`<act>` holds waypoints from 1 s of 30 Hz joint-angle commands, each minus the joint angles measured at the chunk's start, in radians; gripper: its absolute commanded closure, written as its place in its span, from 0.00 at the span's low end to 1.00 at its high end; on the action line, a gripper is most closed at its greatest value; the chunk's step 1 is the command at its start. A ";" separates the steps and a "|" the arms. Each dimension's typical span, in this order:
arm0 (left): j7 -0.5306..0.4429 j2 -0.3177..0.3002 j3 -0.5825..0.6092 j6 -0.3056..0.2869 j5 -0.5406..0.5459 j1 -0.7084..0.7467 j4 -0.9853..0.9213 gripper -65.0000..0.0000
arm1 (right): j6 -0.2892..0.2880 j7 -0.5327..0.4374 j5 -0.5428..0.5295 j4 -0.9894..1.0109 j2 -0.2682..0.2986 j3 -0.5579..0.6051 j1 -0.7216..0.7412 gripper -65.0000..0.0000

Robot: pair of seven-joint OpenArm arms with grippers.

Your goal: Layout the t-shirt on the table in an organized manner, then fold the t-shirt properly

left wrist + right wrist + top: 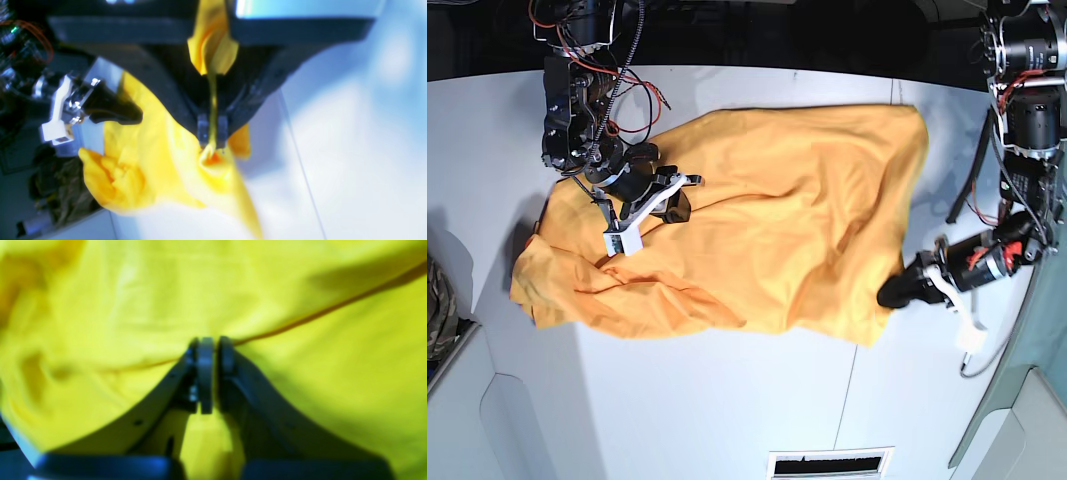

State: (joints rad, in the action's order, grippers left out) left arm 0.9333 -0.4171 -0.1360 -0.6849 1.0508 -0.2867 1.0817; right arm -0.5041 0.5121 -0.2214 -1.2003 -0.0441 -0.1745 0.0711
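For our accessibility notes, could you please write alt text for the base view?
An orange-yellow t-shirt lies rumpled across the white table, pinched at both ends by two robot arms. The left hand grips its right edge; the right hand grips near its left side.

The base view looks steeply down from above on the whole white surface (727, 400), both arms in frame. Each wrist view sits close behind its own pincer, looking along the jaws: the right one pressed near the t-shirt (300, 373), the left one also catching the opposite arm.
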 commanded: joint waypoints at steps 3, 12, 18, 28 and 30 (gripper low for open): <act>0.042 -0.062 -0.002 -0.013 0.092 -0.026 0.155 1.00 | 0.002 0.005 0.005 -0.009 0.011 0.001 -0.014 1.00; 0.112 -0.090 0.114 -0.013 0.179 0.053 0.564 1.00 | 0.003 0.004 0.005 -0.009 0.014 0.001 -0.017 1.00; 0.110 -0.052 0.300 -0.013 0.103 0.188 0.717 1.00 | 0.002 0.003 0.005 -0.009 0.014 0.001 -0.016 0.96; -0.066 0.089 0.487 -0.013 -0.161 0.346 0.661 0.59 | 0.003 0.004 0.005 -0.009 0.018 0.000 -0.016 0.67; -0.066 0.102 0.488 -0.013 -0.176 0.344 0.658 0.57 | 0.003 0.005 0.003 -0.010 0.028 -0.001 -0.016 0.67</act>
State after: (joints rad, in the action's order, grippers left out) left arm 0.8898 -0.3141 0.3561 -0.6888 0.8524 0.0711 1.7256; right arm -0.5243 0.4904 -0.2436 -1.2053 -0.0269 -0.1734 0.0498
